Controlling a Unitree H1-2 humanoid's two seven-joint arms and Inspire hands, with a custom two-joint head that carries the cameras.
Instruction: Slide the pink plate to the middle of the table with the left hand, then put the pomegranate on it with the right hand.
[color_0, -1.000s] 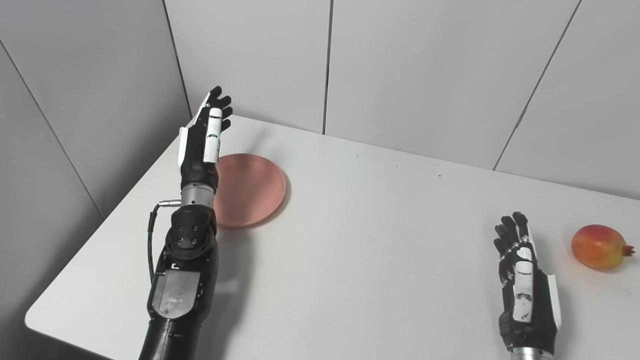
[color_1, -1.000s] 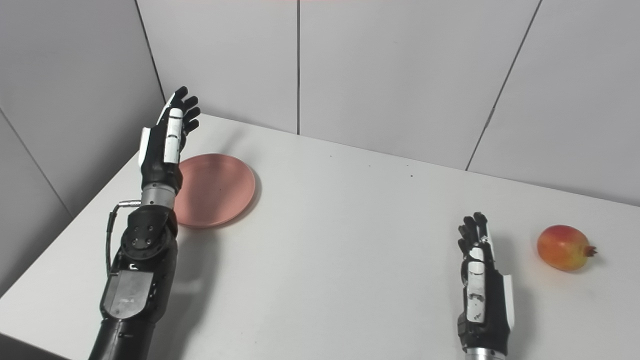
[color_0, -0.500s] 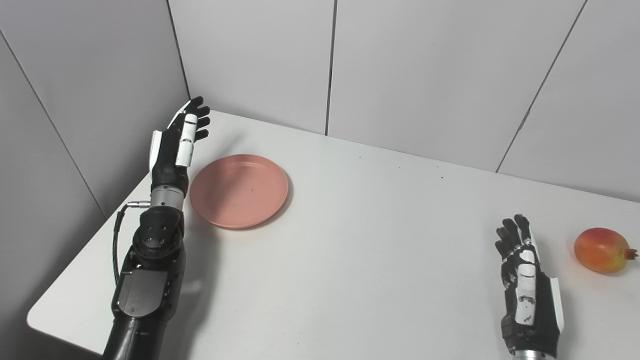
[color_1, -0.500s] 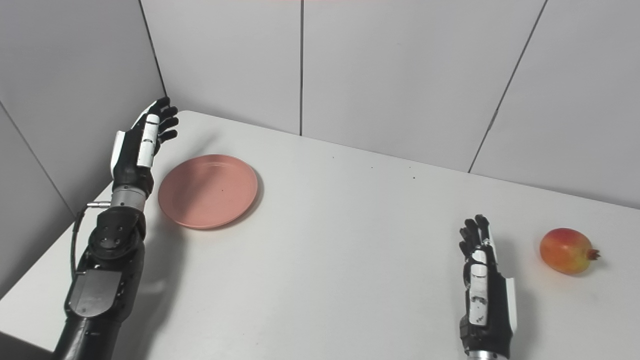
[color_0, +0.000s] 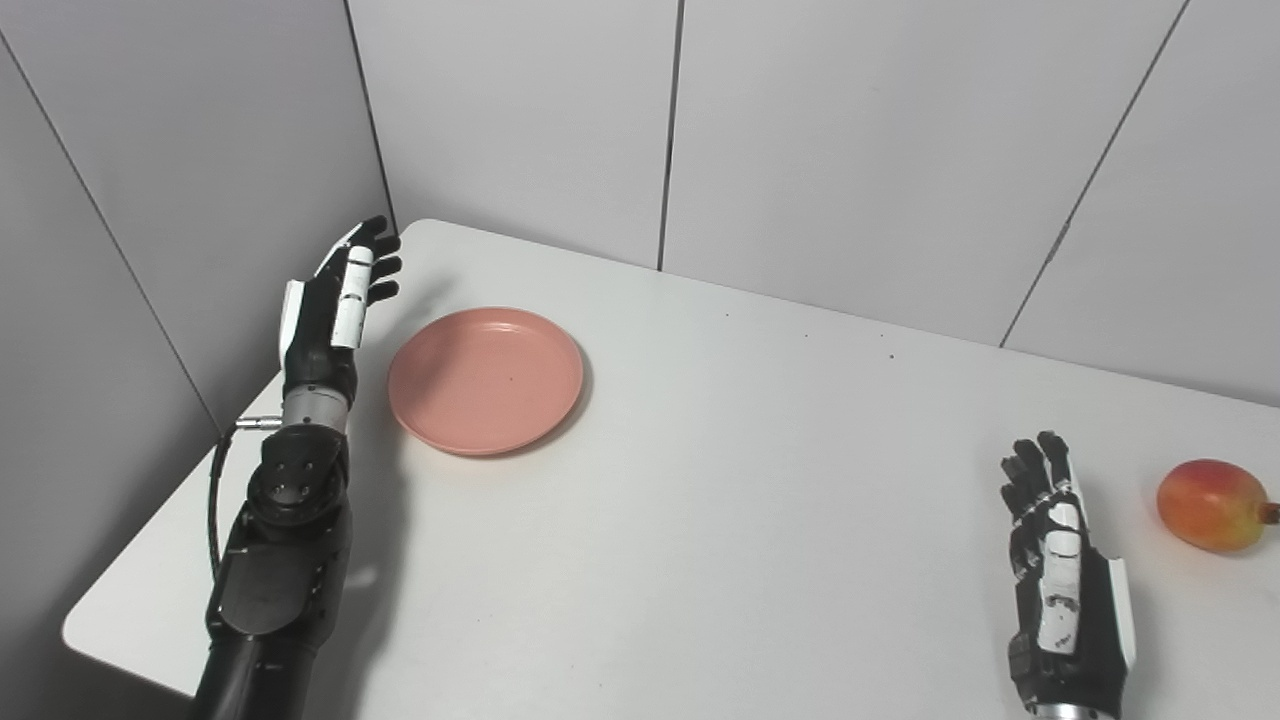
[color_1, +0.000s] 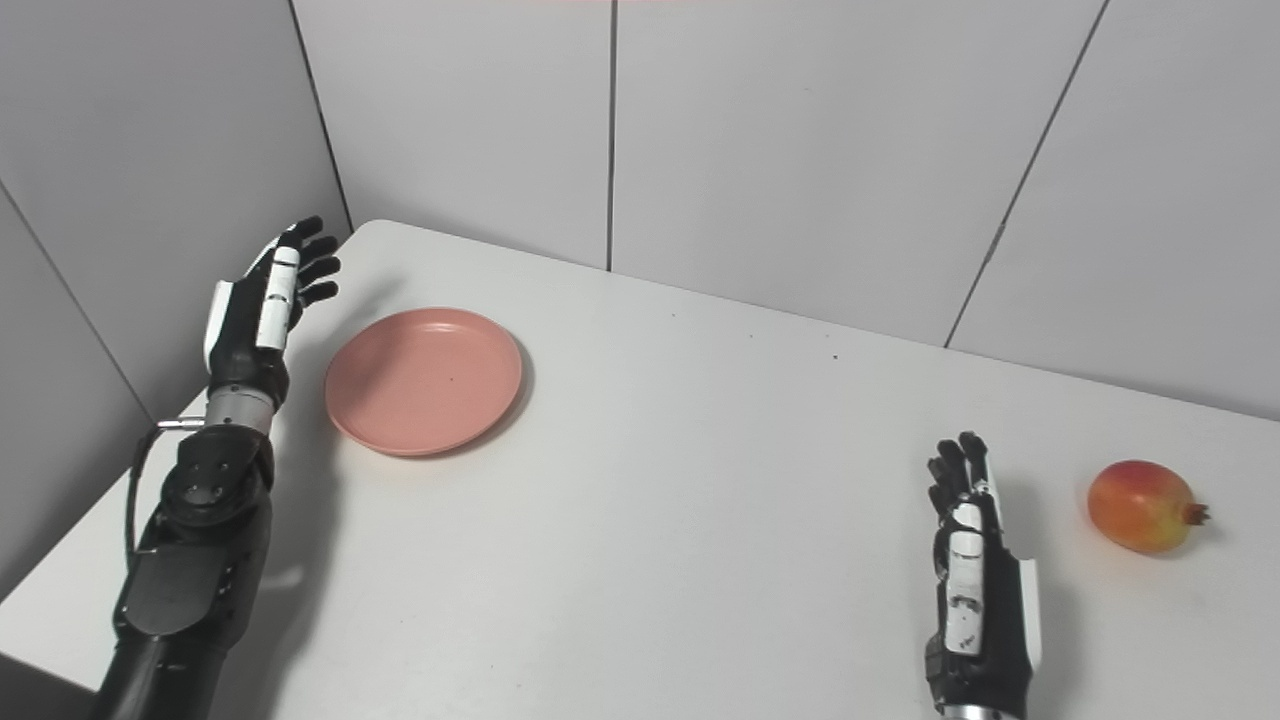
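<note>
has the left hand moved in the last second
Yes. The left hand has swung outward to its own left: it overlapped the pink plate's left rim before, and now sits clear of it by the table edge.

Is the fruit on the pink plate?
No, the pomegranate lies on the table far to the right of the empty pink plate.

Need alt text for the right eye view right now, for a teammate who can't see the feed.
A pink plate sits at the white table's far left, with the open left hand raised beside it, not touching. The open right hand rests near right, a pomegranate just beyond it.
</note>
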